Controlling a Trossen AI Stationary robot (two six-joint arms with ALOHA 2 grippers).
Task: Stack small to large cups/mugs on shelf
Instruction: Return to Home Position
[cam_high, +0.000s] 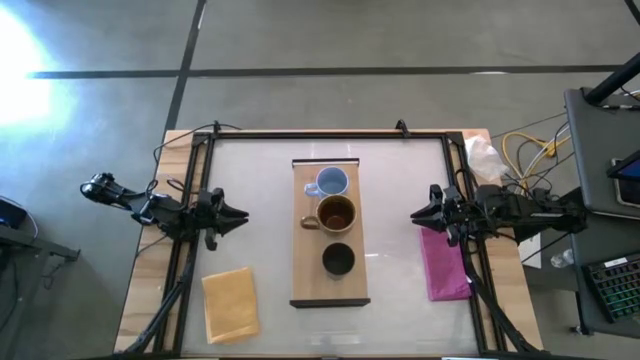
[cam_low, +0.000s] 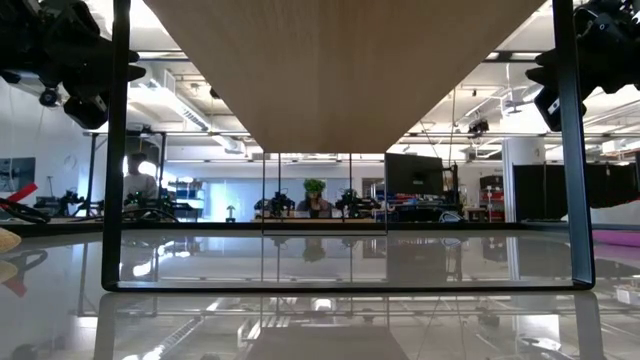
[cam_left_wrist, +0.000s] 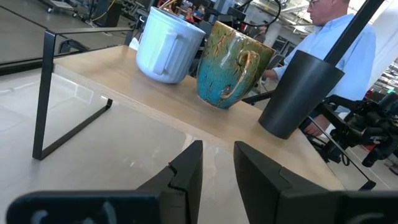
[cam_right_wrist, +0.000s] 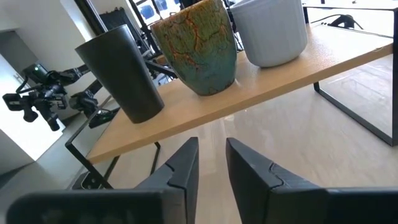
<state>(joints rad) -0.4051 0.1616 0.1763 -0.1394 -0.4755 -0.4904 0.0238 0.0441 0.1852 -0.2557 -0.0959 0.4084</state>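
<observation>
The light-wood shelf stands mid-table on dark frame legs. On it, in a row from far to near, stand the light-blue mug, the brown mug with its teal-and-brown glazed outside, and the black handleless cup, each on its base. My left gripper hovers left of the shelf, open and empty, its fingers pointing at the shelf. My right gripper hovers right of the shelf, open and empty, in its own wrist view too.
A yellow cloth lies near the table's front left. A magenta cloth lies at the right edge under the right arm. A person is beyond the table. In the low view the shelf's underside and frame posts fill the picture.
</observation>
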